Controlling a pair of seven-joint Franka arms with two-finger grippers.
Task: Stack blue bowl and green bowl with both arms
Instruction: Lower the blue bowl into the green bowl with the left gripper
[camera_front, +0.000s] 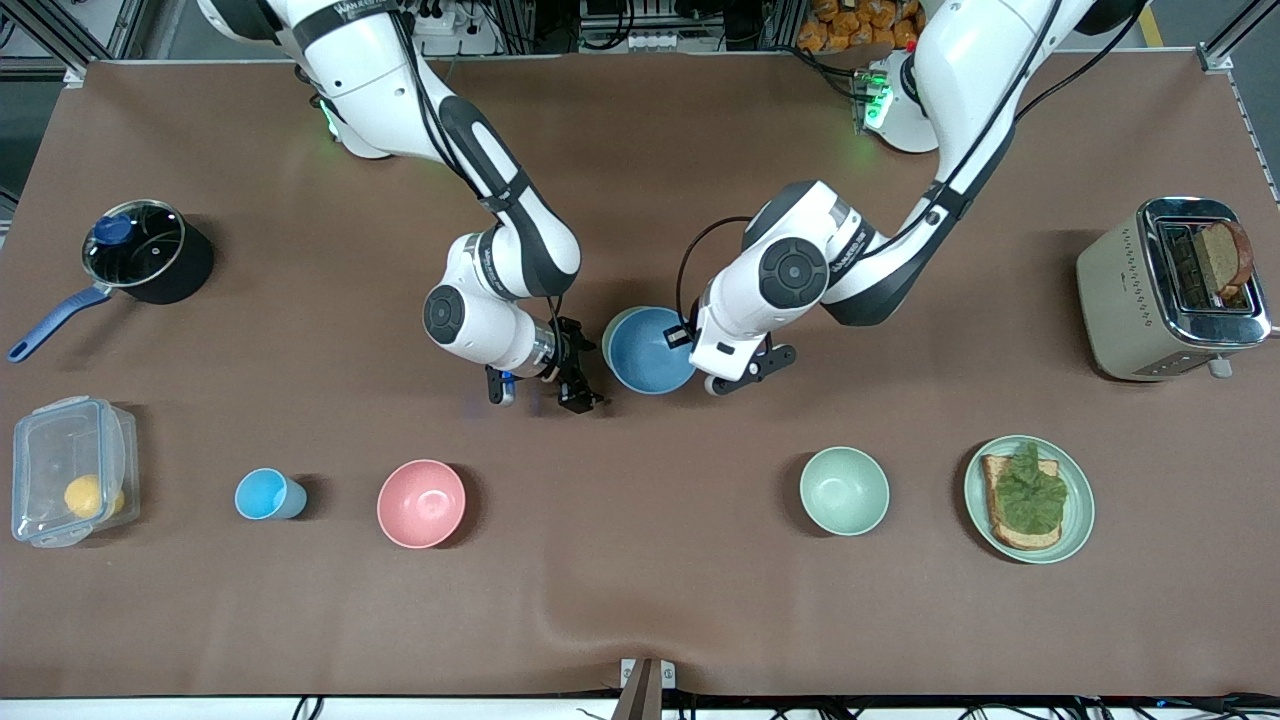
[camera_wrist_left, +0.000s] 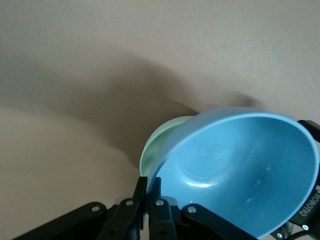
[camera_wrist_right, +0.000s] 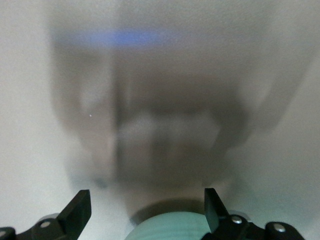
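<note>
The blue bowl (camera_front: 650, 352) is held tilted above the green bowl (camera_front: 611, 333) at the middle of the table. Only a strip of the green rim shows, on the side toward the right arm's end. My left gripper (camera_front: 693, 345) is shut on the blue bowl's rim. The left wrist view shows its fingers (camera_wrist_left: 141, 192) pinching the blue rim (camera_wrist_left: 235, 170), with the green bowl (camera_wrist_left: 160, 142) underneath. My right gripper (camera_front: 580, 365) is open beside the green bowl. In the right wrist view (camera_wrist_right: 145, 205) the green bowl's outer wall (camera_wrist_right: 170, 227) lies between its spread fingers, untouched.
A pink bowl (camera_front: 421, 503), a light-blue cup (camera_front: 265, 494), a mint-green bowl (camera_front: 844, 490) and a green plate (camera_front: 1080, 510) with toast stand nearer the front camera. A toaster (camera_front: 1130, 290) stands at the left arm's end. A black pot (camera_front: 185, 270) and a plastic box (camera_front: 60, 450) stand at the right arm's end.
</note>
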